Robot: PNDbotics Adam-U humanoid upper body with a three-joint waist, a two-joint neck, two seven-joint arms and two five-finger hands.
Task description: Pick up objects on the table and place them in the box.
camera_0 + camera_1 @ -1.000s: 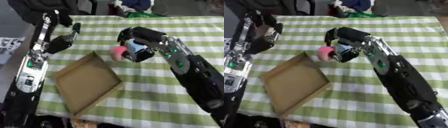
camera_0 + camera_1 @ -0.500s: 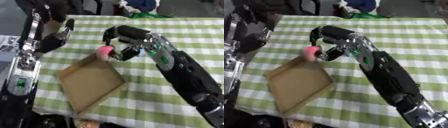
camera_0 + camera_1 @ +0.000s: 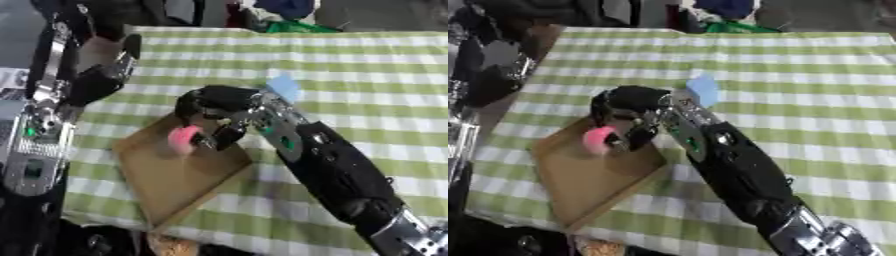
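Note:
My right hand (image 3: 214, 112) reaches in from the lower right and hangs over the upper part of the shallow cardboard box (image 3: 171, 175). Its fingers are curled round a small pink object (image 3: 184, 139), which sits just above the box floor. A light blue object (image 3: 283, 87) lies on the green checked tablecloth just behind my right wrist. My left hand (image 3: 118, 67) hovers at the table's left edge, above and left of the box, with half-curled fingers and nothing in it.
The box lies askew near the table's front left corner. Green and blue items (image 3: 293, 17) sit beyond the far edge. The right half of the tablecloth (image 3: 385, 90) has my right arm across it.
My right hand has carried the pink object leftward and down, from beside the box to over its inside. The camera has also shifted.

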